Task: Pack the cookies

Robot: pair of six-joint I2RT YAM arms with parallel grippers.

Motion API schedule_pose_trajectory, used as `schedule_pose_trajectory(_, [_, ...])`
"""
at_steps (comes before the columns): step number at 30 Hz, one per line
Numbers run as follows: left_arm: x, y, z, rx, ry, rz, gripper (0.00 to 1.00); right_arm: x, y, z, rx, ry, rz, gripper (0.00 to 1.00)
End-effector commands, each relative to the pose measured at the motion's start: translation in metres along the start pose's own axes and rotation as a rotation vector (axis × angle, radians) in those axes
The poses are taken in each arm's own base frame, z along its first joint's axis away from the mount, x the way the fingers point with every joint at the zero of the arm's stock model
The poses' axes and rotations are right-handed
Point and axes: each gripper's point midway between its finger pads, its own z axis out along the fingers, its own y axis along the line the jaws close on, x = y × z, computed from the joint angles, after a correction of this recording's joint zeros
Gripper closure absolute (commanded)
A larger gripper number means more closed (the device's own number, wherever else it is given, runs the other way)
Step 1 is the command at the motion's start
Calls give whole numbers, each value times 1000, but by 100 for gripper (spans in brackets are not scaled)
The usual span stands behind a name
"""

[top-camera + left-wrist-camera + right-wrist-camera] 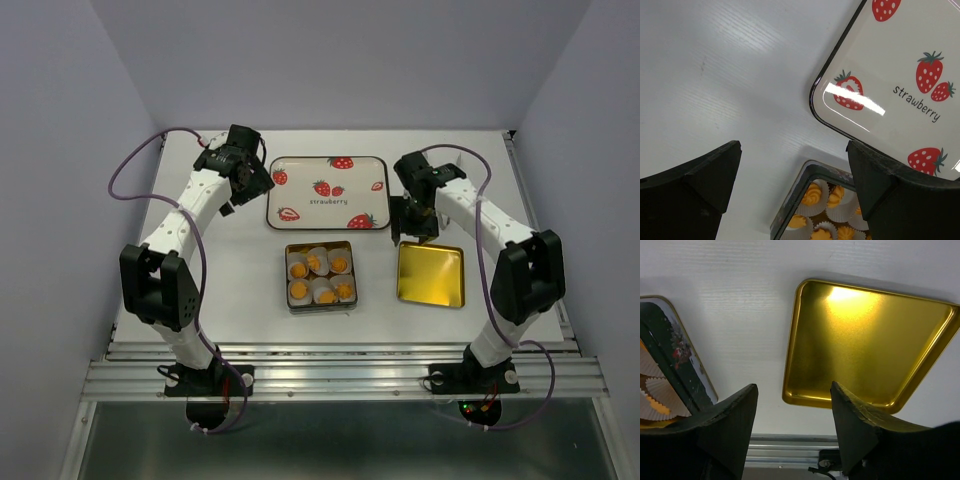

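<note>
Several orange-yellow cookies (315,263) sit in white paper cups inside the small dark tin (288,277) at the table's middle. In the left wrist view the cookies (813,194) show at the tin's corner (805,187). My left gripper (252,184) hovers open and holds nothing, up and left of the tin, beside the strawberry tray; the left wrist view shows this left gripper (794,146) over bare table. My right gripper (412,228) is open above the gold lid's far edge; in its own view the right gripper (794,386) has nothing between its fingers.
The gold lid (431,274) lies inside-up to the right of the tin; its left edge (790,355) is near my right fingers. A white strawberry tray (300,190) lies behind the tin and holds nothing. The table's metal front rail (790,440) is close.
</note>
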Motion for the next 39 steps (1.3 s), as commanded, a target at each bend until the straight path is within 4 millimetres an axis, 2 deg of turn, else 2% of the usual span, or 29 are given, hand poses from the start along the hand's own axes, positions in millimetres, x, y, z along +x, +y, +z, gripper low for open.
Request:
schedule_pose_trajectory(1, [-10, -3, -12, 18, -19, 4, 1, 5, 6, 7, -3, 17, -9, 35])
schedule_pose_trajectory(11, [-4, 7, -21, 15, -19, -7, 1, 5, 13, 51, -3, 54, -29, 39])
schedule_pose_trajectory(18, [-1, 6, -23, 30, -8, -12, 1, 2, 21, 72, -9, 55, -44, 44])
schedule_pose_trajectory(26, [-4, 9, -34, 47, -34, -22, 1, 24, 12, 91, 48, 93, -20, 53])
schedule_pose_trajectory(34, [-1, 13, -37, 54, -37, -15, 1, 38, 8, 95, 91, 93, 23, 76])
schedule_pose_trajectory(39, [-1, 13, -40, 64, -44, -7, 1, 27, 17, 80, 50, 62, 48, 99])
